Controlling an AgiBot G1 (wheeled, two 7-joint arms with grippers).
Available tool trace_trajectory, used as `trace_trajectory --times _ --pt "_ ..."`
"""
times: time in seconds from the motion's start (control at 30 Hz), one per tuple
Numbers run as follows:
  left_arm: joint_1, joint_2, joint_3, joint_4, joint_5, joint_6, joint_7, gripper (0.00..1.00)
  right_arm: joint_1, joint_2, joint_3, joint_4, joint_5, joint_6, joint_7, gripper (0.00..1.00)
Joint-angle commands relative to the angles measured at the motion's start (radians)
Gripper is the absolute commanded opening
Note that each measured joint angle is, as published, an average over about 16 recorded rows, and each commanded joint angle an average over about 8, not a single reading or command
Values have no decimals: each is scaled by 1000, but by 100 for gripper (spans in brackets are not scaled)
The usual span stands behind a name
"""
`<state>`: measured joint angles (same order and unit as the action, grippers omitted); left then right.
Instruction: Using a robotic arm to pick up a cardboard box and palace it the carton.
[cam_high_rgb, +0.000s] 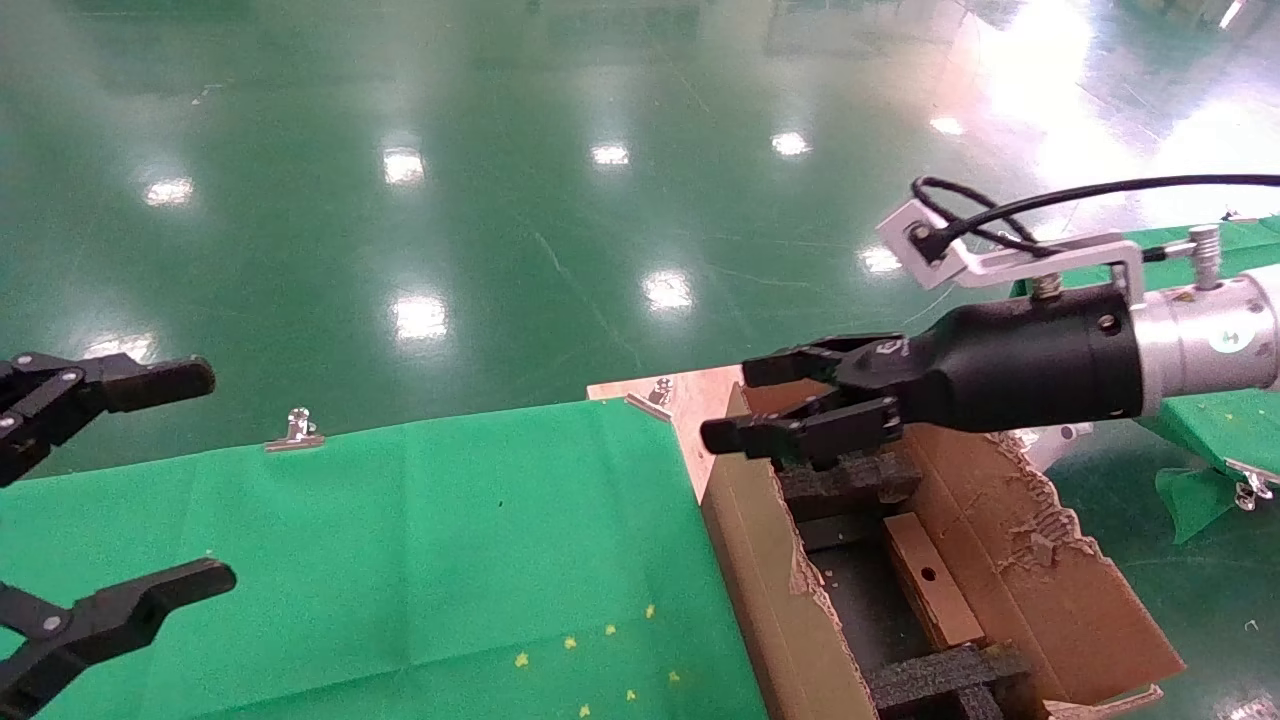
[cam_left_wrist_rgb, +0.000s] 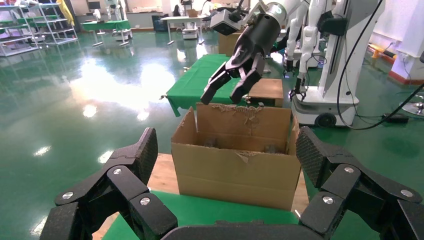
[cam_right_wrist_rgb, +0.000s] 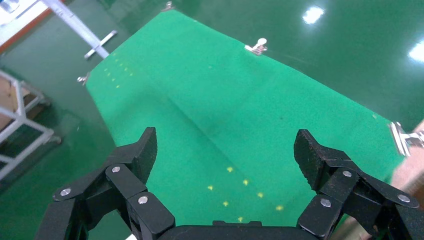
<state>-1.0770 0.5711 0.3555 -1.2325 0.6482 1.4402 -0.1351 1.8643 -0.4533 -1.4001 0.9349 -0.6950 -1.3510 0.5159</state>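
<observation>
The right pincer (cam_high_rgb: 775, 402) hangs spread and empty above the far end of the carton (cam_high_rgb: 1040, 570). The cardboard box (cam_high_rgb: 932, 580) lies inside the carton between black foam blocks (cam_high_rgb: 850, 480). The left pincer (cam_high_rgb: 165, 480) waits, spread, over the green desk (cam_high_rgb: 420, 540) at the left.

The left gripper (cam_high_rgb: 205, 475) is cut off at the head view's left edge: only its two black fingers show, spread wide, and the arm behind them is out of frame. The robotic arm (cam_high_rgb: 1190, 340) runs off the right edge, so its upper part is unseen. The carton (cam_high_rgb: 760, 560) is cut by the bottom edge; its near end is out of view. Inside it, the cardboard box (cam_high_rgb: 930, 580) shows only its top face, its near end hidden behind black foam inserts (cam_high_rgb: 935, 680).
</observation>
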Motion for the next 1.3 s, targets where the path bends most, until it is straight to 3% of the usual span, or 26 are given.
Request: trace_trajectory --times 0.03,1.3 --pt "0 0 0 0 0 0 0 100 -32 -6 45 14 -1 -6 -13 100" --pt "0 0 0 0 0 0 0 100 -638 -128 905 282 -29 -117 -265 100"
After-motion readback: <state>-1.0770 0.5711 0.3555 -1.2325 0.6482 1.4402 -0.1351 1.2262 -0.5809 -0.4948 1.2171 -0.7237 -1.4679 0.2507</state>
